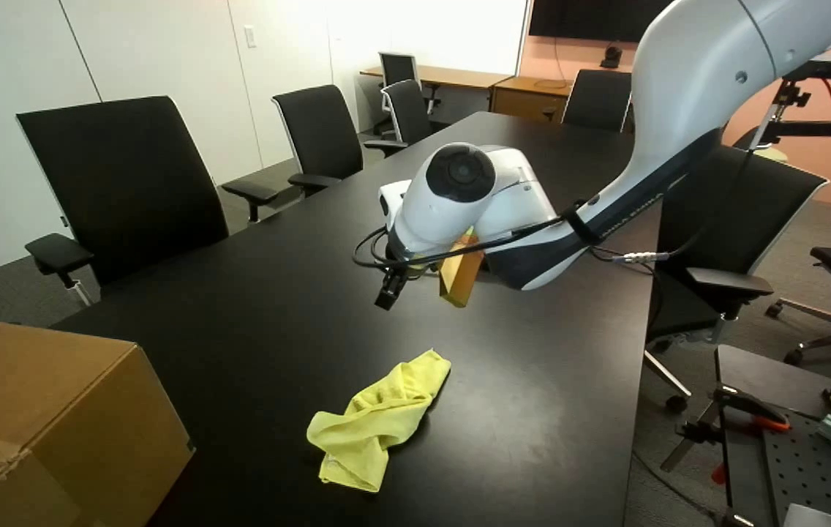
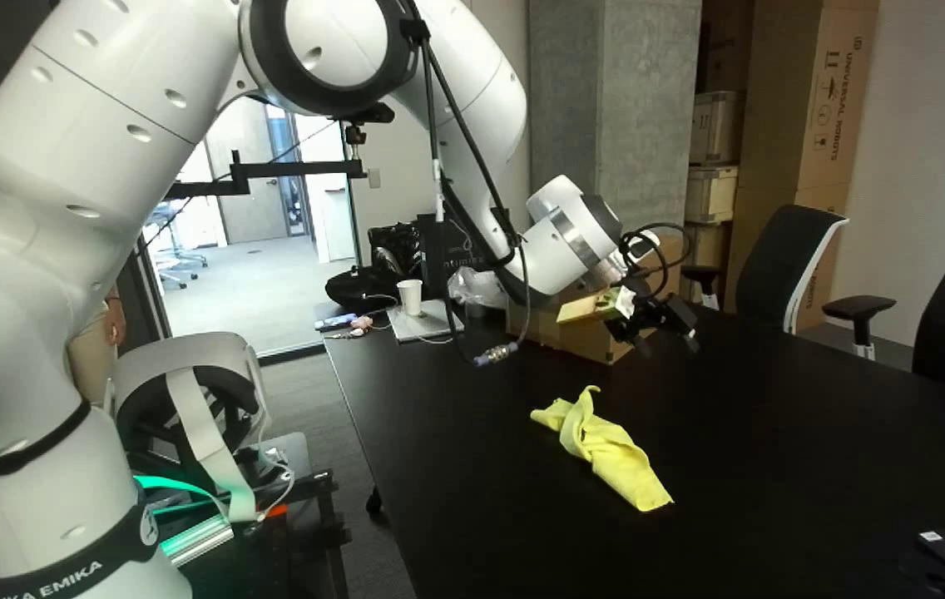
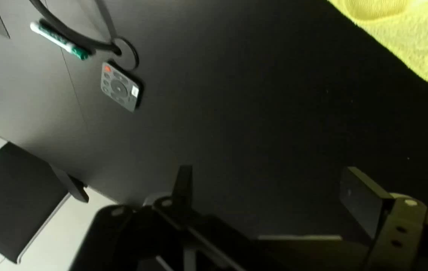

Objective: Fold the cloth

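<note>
Hand (image 3: 272,190) aloft, yellow cloth (image 1: 382,419) lower and apart on the table (image 1: 525,410).

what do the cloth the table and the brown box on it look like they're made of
Cloth: soft-looking, matte fabric, likely microfiber or terry; the wrist view shows fuzzy texture.
Table: smooth, satin top, perhaps laminate, given the soft glare; core unclear.
Box: probably cardboard, given plain, matte brown faces.

Office meeting room, long table (image 1: 254,344), chairs (image 1: 126,183)

Black chairs (image 1: 123,183) beside dark table (image 1: 532,439); white wall (image 1: 167,58); concrete column (image 2: 618,112); grey carpet (image 2: 314,408).
</note>
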Tool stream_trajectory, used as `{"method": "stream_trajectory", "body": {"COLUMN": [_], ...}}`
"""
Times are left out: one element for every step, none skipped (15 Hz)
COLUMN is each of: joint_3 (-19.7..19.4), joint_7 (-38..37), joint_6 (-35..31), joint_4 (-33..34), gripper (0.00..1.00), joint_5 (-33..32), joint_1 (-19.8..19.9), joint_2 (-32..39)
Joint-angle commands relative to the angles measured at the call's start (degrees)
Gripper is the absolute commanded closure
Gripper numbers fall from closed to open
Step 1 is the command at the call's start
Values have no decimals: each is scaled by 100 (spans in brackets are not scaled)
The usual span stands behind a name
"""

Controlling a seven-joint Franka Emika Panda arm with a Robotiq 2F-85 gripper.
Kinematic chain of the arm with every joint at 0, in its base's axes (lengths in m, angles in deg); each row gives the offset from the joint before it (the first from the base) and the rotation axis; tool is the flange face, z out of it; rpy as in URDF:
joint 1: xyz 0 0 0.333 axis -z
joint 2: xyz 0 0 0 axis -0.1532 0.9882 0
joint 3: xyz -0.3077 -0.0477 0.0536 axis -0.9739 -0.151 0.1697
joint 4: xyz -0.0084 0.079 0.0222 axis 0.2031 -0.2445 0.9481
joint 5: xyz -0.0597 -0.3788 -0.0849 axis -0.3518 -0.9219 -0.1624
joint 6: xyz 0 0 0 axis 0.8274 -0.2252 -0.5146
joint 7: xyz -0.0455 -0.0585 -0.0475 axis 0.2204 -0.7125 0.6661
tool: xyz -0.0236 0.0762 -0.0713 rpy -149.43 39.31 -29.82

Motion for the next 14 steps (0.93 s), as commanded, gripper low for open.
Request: {"method": "stream_trajectory", "body": {"joint_3": [-142,-205,-254,-318,-410,-478,-547,-609,-663,-700,-747,-785,-807,-831], "joint_7": [1100,1382,1693,2001,2225,2465,2642,2801,2943,3165,3254,3331,3451,3579], "joint_6": [409,497,677,798,961,1128,1316,1488,1672,1905,2069,2232,2438,2628], "joint_4": [-1144,-1388,-1658,-1874,-2101,-2279,-2431,-2613,-2769,-2883,-3047,-3202,-3302,-3411], "gripper": [0,0,0,0,0,0,0,0,0,0,0,0,0,0], "joint_5": [1454,1821,2236,2616,2922,3227,3491,3722,3926,4136,4251,4342,4453,4562], "joint_1": [155,169,173,168,134,124,109,107,107,121,135,152,167,182], "joint_2": [-1072,-1329,-1654,-1912,-2190,-2476,-2754,-3047,-3342,-3628,-3944,-4259,-4555,-4857]}}
